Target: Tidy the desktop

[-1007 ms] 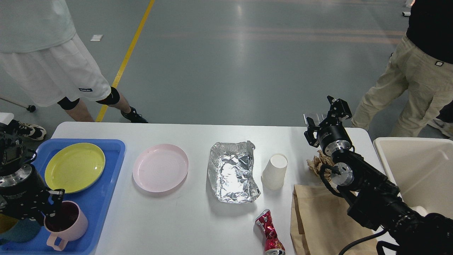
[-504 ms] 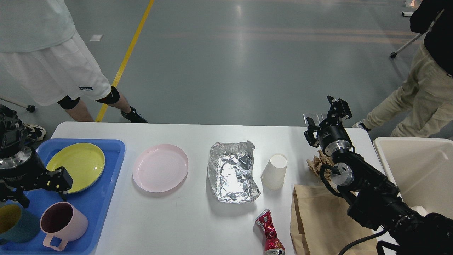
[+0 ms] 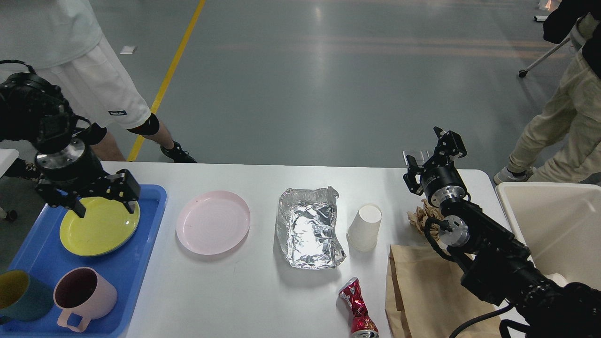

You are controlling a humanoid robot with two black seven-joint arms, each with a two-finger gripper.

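Beside foil tray — paper cup.

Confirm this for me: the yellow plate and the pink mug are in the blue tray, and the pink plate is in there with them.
Not quite. The head view shows the yellow plate and the pink mug in the blue tray, but the pink plate is not in it. It lies on the white desktop, just right of the tray.

Left gripper points down, fingers spread; right gripper raised, fingers parted
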